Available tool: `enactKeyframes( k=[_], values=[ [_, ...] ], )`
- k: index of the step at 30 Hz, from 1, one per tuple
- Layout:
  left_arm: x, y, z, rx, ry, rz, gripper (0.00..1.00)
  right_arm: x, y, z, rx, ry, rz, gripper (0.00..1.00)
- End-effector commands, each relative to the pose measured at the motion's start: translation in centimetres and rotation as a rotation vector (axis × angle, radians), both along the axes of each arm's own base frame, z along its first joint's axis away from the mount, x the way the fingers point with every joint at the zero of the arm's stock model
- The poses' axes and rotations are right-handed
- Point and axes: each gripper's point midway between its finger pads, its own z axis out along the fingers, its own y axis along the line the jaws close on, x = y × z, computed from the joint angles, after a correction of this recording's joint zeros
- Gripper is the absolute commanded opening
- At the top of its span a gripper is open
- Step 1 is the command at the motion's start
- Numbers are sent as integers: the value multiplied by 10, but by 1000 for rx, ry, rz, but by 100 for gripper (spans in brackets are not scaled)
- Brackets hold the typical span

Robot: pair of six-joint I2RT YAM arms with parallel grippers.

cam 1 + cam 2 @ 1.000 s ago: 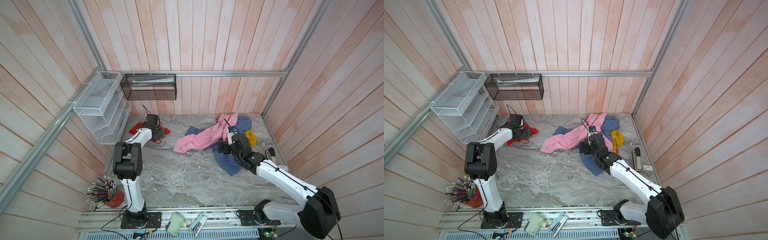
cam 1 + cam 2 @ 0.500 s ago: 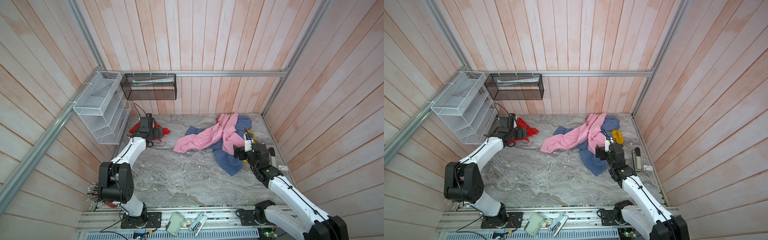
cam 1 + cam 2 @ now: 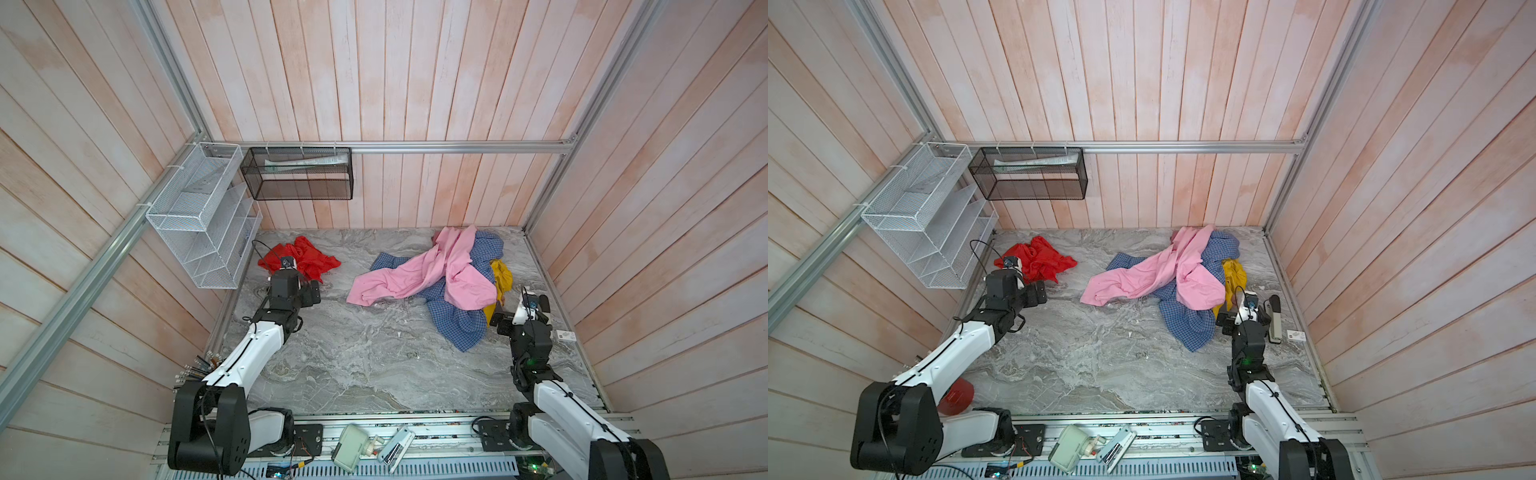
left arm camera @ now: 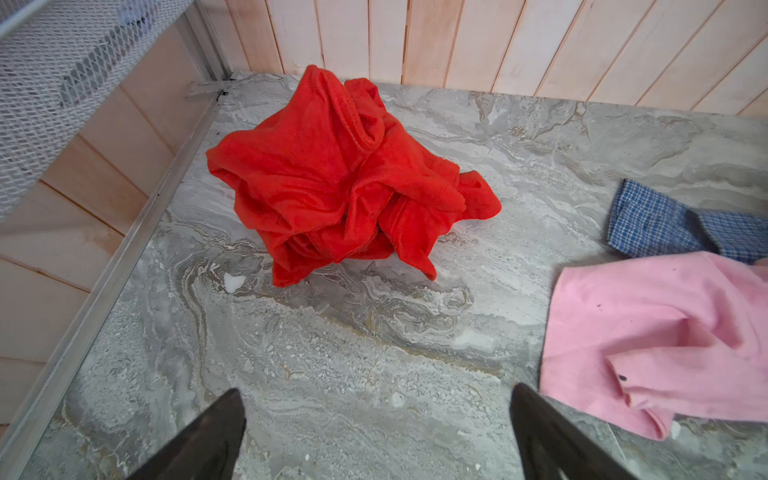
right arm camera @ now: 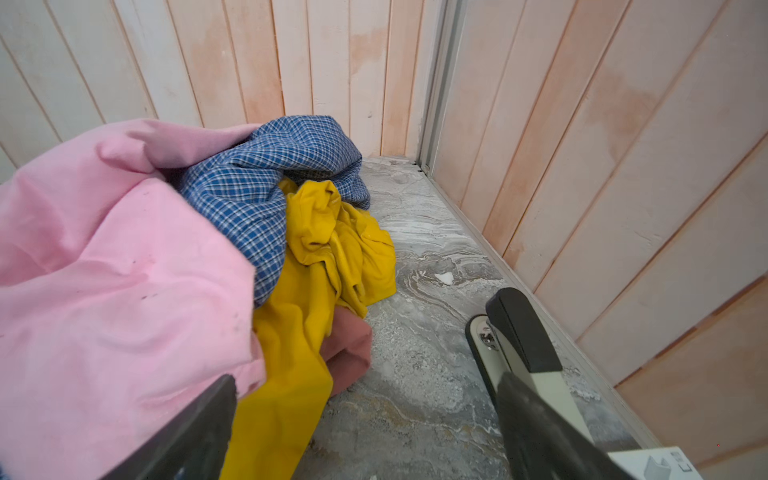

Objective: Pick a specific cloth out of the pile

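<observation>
Both arms have drawn back. The left end effector (image 4: 376,390), jaws wide and empty, sits short of the red cloth (image 4: 340,178), crumpled straight ahead on the desk (image 4: 374,332), well apart from the pile (image 3: 449,274). Retreating high should avoid snagging it. The right end effector (image 5: 365,377) also gapes empty; the pile's lower layers are hidden.

In a top view, the red cloth (image 3: 320,262) was partly hidden behind the left arm (image 3: 286,287). The yellow garment (image 5: 324,249) was beside the pink garment (image 5: 104,270), which was cut off at the edge.
</observation>
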Motion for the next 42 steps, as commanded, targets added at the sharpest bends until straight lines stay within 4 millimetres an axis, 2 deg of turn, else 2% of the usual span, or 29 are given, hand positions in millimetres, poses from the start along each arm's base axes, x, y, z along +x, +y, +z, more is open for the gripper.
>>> enactKeyframes(
  k=[1,4,9,12,16,21,26,30,34,37,39,42],
  values=[
    [-1,6,20,-21,-109,47,100,3,-8,20,16,-144,-40,98],
    [-9,9,22,-26,-137,63,100,12,-12,16,14,-144,-44,97],
    [-25,20,20,-30,-182,117,100,37,-3,15,-3,-135,16,97],
    [-33,23,21,-37,-213,128,100,49,2,4,0,-108,45,96],
    [-45,31,20,-29,-258,164,100,52,8,-10,-10,-91,83,96],
    [-55,39,13,-2,-327,191,100,63,8,-13,4,-66,99,98],
    [-50,48,6,29,-437,223,100,65,7,-14,19,-54,105,98],
    [-37,45,1,51,-480,196,100,65,7,-15,19,-52,106,98],
    [-30,43,4,67,-537,181,100,65,7,-15,20,-51,106,98],
    [-25,44,-2,66,-546,176,100,65,7,-15,20,-49,107,98],
    [-23,39,-6,94,-557,130,100,65,7,-15,20,-51,108,98],
    [-12,20,-17,106,-540,13,100,65,7,-15,20,-51,108,98]
  ],
)
